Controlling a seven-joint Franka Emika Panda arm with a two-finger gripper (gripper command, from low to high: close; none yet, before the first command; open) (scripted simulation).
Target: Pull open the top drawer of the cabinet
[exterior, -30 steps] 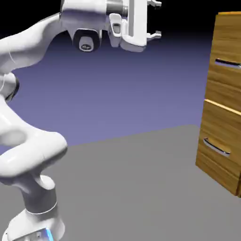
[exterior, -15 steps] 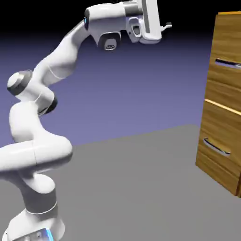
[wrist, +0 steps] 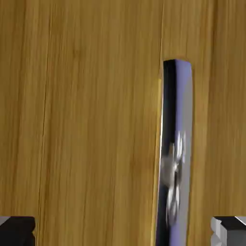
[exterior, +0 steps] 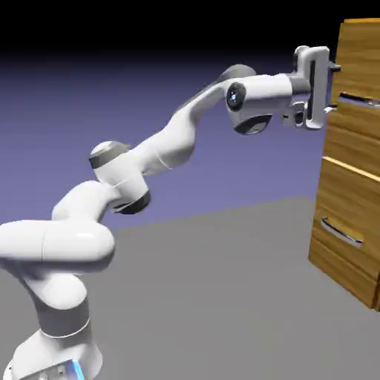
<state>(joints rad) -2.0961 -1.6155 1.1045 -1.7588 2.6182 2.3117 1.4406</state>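
Gripper wide open, empty, right at top drawer, upper right on cabinet. Handle sits between fingers, uncaught. Looks slick, rigid steel; grab mid-bar, drawer probably slides stiffly.

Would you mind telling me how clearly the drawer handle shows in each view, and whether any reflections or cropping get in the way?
Exterior view: evenly lit and sharp, but the cabinet is cut off by the right edge, so the top drawer's handle shows only in part, with the gripper close before it. Hand view: wood fills the frame; the handle runs upright, with mirror-like bluish reflections smearing its surface; the fingers sit dark at the bottom corners.
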